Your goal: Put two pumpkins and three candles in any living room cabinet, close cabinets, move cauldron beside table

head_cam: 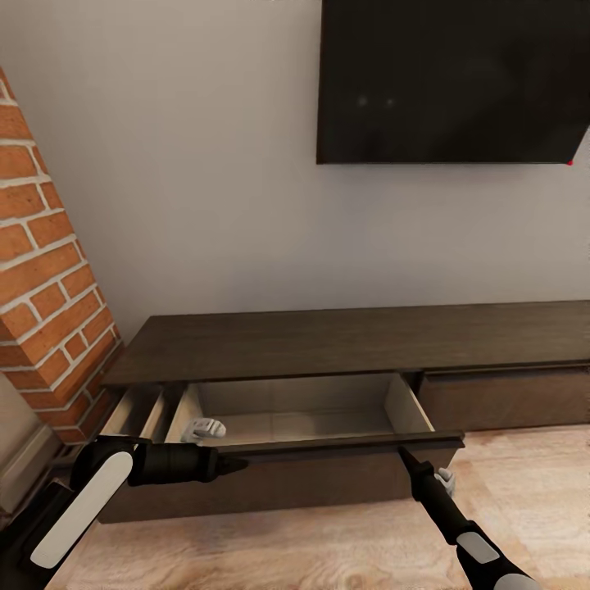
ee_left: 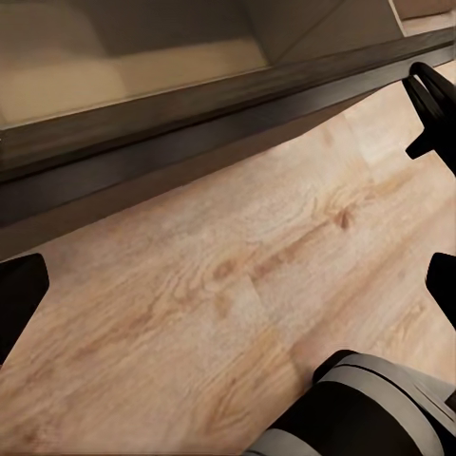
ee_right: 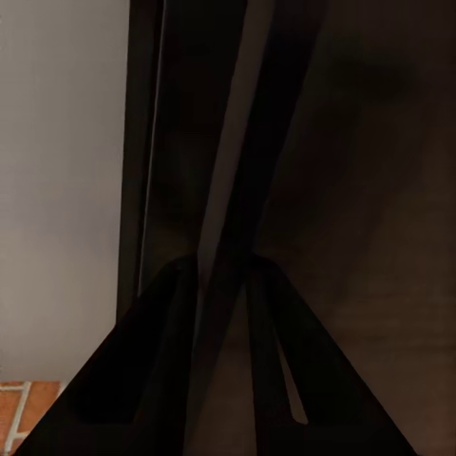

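Observation:
The cabinet (head_cam: 344,340) is a long, low dark-brown unit against the wall. Its wide left drawer (head_cam: 303,410) is pulled out, showing a pale beige inside. My right gripper (head_cam: 404,452) sits at the top edge of the drawer front (head_cam: 328,447), its two dark fingers (ee_right: 180,313) close together around that edge. My left gripper (head_cam: 238,465) hangs low in front of the drawer front, open, with wood floor between its fingers (ee_left: 14,294). A small whitish lump (head_cam: 205,428) shows at the drawer's left corner; it is part of my left gripper. Pumpkins, candles, cauldron and table are out of view.
A red brick pillar (head_cam: 49,270) stands at the left, against the cabinet's end. A black wall screen (head_cam: 451,82) hangs above the cabinet. A shut drawer front (head_cam: 508,397) lies to the right. Light wood floor (head_cam: 328,541) runs in front.

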Motion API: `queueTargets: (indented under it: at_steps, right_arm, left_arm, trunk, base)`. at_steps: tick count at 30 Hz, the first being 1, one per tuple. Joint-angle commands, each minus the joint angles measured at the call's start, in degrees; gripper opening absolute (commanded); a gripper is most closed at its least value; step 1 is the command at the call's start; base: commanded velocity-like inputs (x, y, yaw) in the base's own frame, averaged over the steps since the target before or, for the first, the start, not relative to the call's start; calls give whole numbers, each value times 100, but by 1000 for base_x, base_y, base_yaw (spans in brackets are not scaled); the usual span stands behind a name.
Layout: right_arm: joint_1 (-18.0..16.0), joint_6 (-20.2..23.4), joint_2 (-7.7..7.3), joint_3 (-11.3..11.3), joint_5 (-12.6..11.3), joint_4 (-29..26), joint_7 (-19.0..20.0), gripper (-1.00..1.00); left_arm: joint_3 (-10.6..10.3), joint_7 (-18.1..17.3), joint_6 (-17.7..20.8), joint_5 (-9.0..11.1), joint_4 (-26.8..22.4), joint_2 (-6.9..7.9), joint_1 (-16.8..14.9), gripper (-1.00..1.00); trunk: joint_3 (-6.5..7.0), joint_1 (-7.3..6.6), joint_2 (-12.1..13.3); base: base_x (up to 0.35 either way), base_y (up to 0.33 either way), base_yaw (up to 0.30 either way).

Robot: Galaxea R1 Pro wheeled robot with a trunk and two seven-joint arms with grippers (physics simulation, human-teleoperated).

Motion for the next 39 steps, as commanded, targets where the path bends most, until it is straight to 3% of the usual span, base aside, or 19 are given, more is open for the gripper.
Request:
queueTargets:
  at_steps: [1,39]
  right_arm:
    - [-5,111,2,177,-75,5,134,-100]
    - [-6,118,11,178,-75,23,117,-100]
  left_arm:
    - [-5,-60,9,-60,1,2,-6,100]
    - [-5,-54,9,-61,0,2,-6,100]
  trunk:
    - [-4,-3,-3]
    - [-4,-3,-3]
  base:
    - [-68,0,0]
    - [-67,0,0]
